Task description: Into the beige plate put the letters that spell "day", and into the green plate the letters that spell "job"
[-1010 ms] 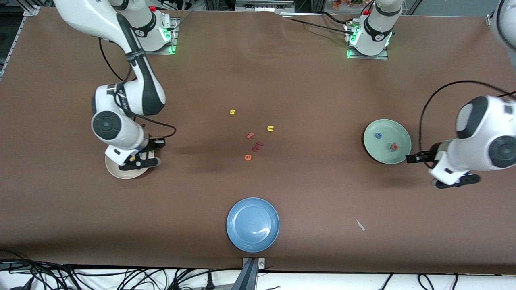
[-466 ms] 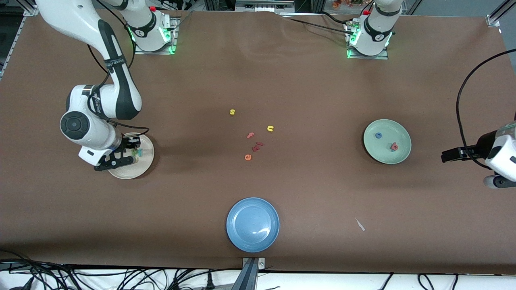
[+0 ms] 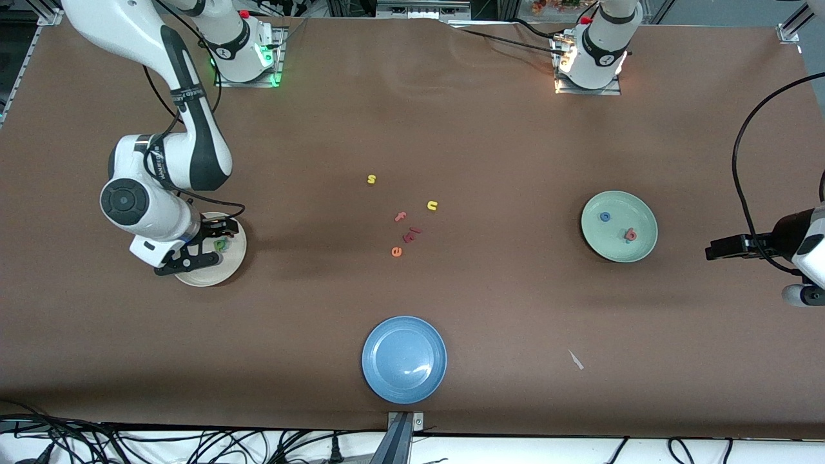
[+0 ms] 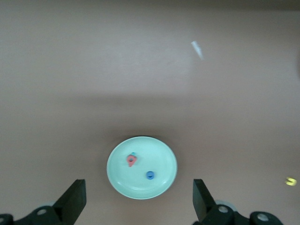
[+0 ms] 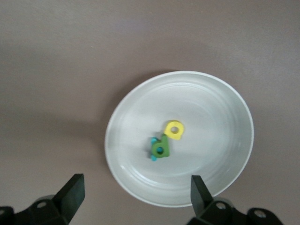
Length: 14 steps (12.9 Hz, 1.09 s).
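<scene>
The beige plate (image 5: 220,140) holds a yellow rounded letter (image 5: 174,130) touching a green letter (image 5: 160,149), with a teal letter (image 5: 153,140) peeking from under the green one. My right gripper (image 3: 207,243) hangs open and empty over this plate (image 3: 229,261). The green plate (image 3: 612,241) holds a blue "o" (image 3: 605,217) and a red "b" (image 3: 630,236) lying on a teal letter (image 4: 133,153). My left gripper (image 3: 802,283) waits open and empty, high over bare table at the left arm's end, beside the green plate (image 4: 159,157).
A blue plate (image 3: 404,359) sits near the front edge. Mid-table lie a yellow "s" (image 3: 371,179), a yellow "u" (image 3: 432,205), a reddish "f" (image 3: 401,216), an orange "e" (image 3: 396,251) and dark red bits (image 3: 411,233). A white scrap (image 3: 575,359) lies nearby.
My right gripper opened and let the yellow letter drop into the beige plate, shifting toward its end of the table. My left arm drew away from the green plate.
</scene>
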### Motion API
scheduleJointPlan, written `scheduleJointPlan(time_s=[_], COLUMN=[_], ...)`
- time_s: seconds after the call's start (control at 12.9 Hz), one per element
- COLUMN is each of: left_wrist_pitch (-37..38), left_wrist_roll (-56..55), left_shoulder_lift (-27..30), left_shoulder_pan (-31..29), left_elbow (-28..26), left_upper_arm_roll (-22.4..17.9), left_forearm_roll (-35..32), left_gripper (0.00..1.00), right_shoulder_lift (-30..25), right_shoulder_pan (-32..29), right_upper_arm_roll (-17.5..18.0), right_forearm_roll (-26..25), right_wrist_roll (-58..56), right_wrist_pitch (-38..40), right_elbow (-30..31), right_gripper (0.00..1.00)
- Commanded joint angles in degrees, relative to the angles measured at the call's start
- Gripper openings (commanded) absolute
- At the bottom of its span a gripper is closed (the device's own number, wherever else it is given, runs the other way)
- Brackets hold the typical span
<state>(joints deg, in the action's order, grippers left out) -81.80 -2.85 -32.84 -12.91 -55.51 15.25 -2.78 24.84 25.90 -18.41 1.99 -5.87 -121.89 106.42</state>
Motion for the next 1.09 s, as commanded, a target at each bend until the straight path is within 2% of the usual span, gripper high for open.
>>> scheduleJointPlan(time_s=[0.0, 0.08, 0.23, 0.54, 0.7, 0.78, 0.85, 1.01], left_wrist_pitch=[0.3, -0.5, -3.0, -19.4, -21.5, -21.5, -21.6, -21.6], left_wrist_roll=[3.9, 3.9, 4.6, 12.6, 13.6, 13.8, 13.8, 13.8], left_shoulder_lift=[4.1, 4.6, 7.7, 21.2, 21.5, 20.8, 20.3, 19.5], left_shoulder_pan=[12.1, 14.6, 16.9, 18.4, 18.0, 17.7, 17.7, 17.7], left_elbow=[0.1, -0.5, -6.2, -30.0, -31.6, -31.3, -30.7, -29.5], left_upper_arm_roll=[-22.0, -25.3, -26.1, -26.1, -25.4, -24.3, -24.3, -24.4], left_forearm_roll=[15.6, 17.4, 17.4, 15.9, 14.2, 11.6, 10.6, 10.4], left_gripper=[1.0, 0.99, 0.99, 0.98, 0.99, 0.99, 0.99, 0.99], right_shoulder_lift=[-0.4, -0.6, -0.8, -0.7, -2.4, -3.8, -6.1, -9.9], right_shoulder_pan=[3.5, 4.4, 5.9, 7.6, 7.8, 7.3, 5.8, -0.7], right_upper_arm_roll=[0.0, 0.0, 0.0, 0.0, 0.2, 1.7, 3.8, 11.1], right_forearm_roll=[0.2, 0.2, 0.2, 0.6, 0.8, 0.8, 0.6, -0.3], right_wrist_roll=[6.3, 8.2, 11.3, 12.6, 14.0, 14.3, 14.6, 14.7], right_wrist_pitch=[3.3, 4.5, 8.7, 20.9, 23.8, 24.1, 24.9, 28.1], right_elbow=[-1.8, -2.3, -4.7, -12.7, -14.0, -13.9, -13.3, -12.9], right_gripper=[1.0, 1.0, 1.0, 1.0, 1.0, 1.0, 1.0, 1.0])
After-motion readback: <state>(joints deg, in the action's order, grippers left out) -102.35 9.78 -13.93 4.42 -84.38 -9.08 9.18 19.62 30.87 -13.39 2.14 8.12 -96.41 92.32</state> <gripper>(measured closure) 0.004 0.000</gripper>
